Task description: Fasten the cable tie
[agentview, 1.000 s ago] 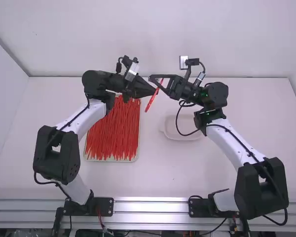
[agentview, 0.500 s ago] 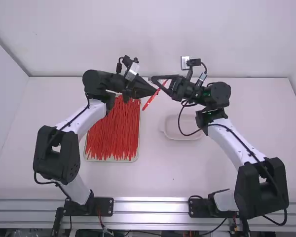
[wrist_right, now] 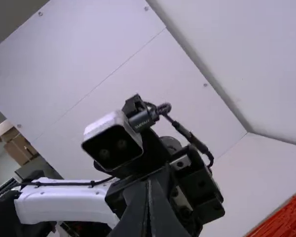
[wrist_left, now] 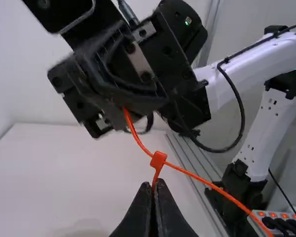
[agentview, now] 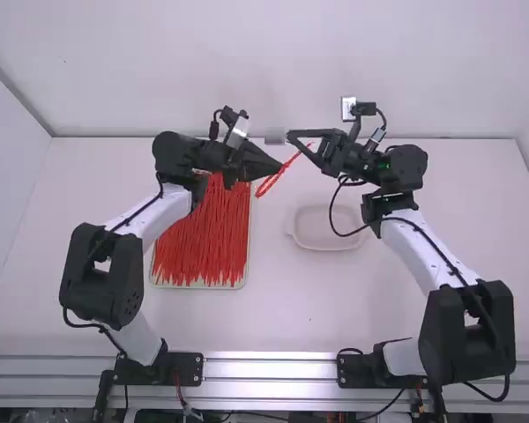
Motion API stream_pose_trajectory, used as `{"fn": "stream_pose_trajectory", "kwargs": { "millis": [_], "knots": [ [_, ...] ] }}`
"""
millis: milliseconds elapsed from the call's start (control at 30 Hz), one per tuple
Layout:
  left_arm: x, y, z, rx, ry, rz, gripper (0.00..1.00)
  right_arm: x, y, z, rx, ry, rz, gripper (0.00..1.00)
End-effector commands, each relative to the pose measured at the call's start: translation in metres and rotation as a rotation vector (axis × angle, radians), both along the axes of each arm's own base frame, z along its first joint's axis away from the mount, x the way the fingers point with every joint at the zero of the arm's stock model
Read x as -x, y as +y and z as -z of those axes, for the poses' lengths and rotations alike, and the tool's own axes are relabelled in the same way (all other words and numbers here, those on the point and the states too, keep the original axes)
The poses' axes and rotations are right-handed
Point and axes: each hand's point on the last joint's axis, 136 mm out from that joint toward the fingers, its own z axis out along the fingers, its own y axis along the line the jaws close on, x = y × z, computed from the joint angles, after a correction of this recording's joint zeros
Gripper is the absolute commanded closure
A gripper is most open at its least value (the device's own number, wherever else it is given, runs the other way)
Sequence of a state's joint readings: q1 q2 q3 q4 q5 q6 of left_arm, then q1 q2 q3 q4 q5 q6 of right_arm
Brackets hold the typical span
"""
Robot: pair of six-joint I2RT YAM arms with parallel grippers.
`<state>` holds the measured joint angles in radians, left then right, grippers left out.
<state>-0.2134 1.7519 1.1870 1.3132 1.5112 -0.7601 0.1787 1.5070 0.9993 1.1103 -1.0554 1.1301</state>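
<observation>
A red cable tie (agentview: 278,173) hangs in the air between both grippers, above the far end of the tray. My left gripper (agentview: 272,164) is shut on the strap just below the tie's head (wrist_left: 158,159). From the head the strap (wrist_left: 135,138) runs up into my right gripper (wrist_left: 122,109), which is shut on it. The loop (wrist_left: 207,181) trails off past the head. In the high view my right gripper (agentview: 291,136) faces the left one, tips close together. The right gripper's own fingers (wrist_right: 147,195) are pressed together, and the tie is hidden between them.
A flat tray (agentview: 245,284) with dozens of red cable ties (agentview: 203,233) lies under the left arm. A shallow white bowl (agentview: 326,229) sits right of it, under the right arm. The table's front and outer sides are bare.
The right gripper has drawn back to the right with the strap. The left gripper stayed almost in place. The tie now bows between them.
</observation>
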Motion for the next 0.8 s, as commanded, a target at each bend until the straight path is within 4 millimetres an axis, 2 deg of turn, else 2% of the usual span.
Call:
{"fn": "stream_pose_trajectory", "kwargs": {
  "millis": [0, 167, 200, 233, 300, 333, 500, 600, 700, 767],
  "knots": [
    [0.008, 0.006, 0.005, -0.025, -0.015, 0.025, 0.98, -0.007, -0.013, -0.014, -0.025, -0.039, 0.062, 1.00],
    [0.008, 0.006, 0.006, -0.020, -0.037, 0.023, 0.98, -0.008, -0.014, -0.015, -0.028, -0.042, 0.067, 1.00],
    [0.007, 0.005, 0.006, -0.017, -0.041, 0.020, 0.98, -0.008, -0.014, -0.015, -0.027, -0.040, 0.066, 0.98],
    [0.007, 0.006, 0.005, -0.015, -0.054, 0.019, 0.98, -0.008, -0.014, -0.015, -0.026, -0.039, 0.064, 0.78],
    [0.005, 0.006, 0.003, -0.008, -0.064, 0.009, 0.98, -0.008, -0.012, -0.013, -0.028, -0.020, 0.058, 0.60],
    [0.000, 0.010, 0.001, 0.001, -0.062, -0.016, 0.98, -0.007, -0.012, -0.013, -0.033, -0.002, 0.052, 0.56],
    [-0.018, 0.022, -0.007, 0.042, -0.054, -0.112, 0.98, -0.004, -0.013, -0.010, -0.018, 0.016, 0.022, 0.51],
    [-0.022, 0.030, -0.013, 0.066, -0.103, -0.150, 0.98, 0.001, -0.010, -0.007, -0.001, 0.016, -0.008, 0.48],
    [-0.021, 0.037, -0.023, 0.092, -0.158, -0.174, 0.98, 0.001, -0.009, -0.003, 0.008, 0.034, -0.019, 0.46],
    [-0.013, 0.038, -0.032, 0.117, -0.213, -0.171, 0.98, -0.001, -0.008, 0.002, 0.015, 0.064, -0.016, 0.45]
  ]
}}
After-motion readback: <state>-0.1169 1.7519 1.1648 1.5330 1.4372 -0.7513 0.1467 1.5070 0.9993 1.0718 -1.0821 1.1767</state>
